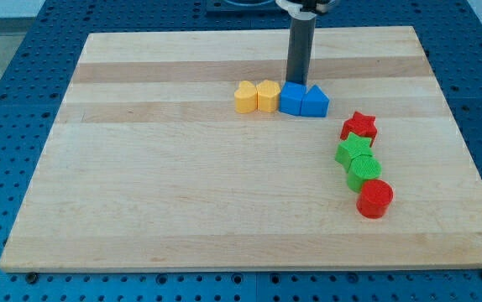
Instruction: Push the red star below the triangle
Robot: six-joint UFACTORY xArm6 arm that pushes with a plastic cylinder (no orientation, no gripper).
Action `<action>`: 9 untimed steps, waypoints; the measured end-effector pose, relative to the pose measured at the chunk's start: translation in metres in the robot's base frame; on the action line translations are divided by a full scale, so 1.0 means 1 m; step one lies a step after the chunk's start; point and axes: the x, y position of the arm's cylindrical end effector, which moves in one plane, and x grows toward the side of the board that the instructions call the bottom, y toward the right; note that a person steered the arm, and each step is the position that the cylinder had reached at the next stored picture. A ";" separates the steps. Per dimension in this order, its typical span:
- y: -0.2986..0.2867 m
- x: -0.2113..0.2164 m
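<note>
Tool: my tip (296, 82) touching blue cube (291, 99) | red star (359, 126) right of blue triangle (314, 102)

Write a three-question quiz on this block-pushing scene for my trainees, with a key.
1. True or false: the red star touches the green star.
2. How many yellow blocks stand in the row at the view's top?
3. My tip stands just behind which block? A) blue cube B) blue triangle C) red cylinder

Key: 1 true; 2 two, the yellow heart and the yellow hexagon; 3 A.
</note>
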 end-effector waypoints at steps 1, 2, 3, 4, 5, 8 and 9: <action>0.000 -0.001; 0.009 -0.034; 0.081 -0.042; 0.157 -0.028; 0.203 0.007; 0.186 0.076; 0.154 0.083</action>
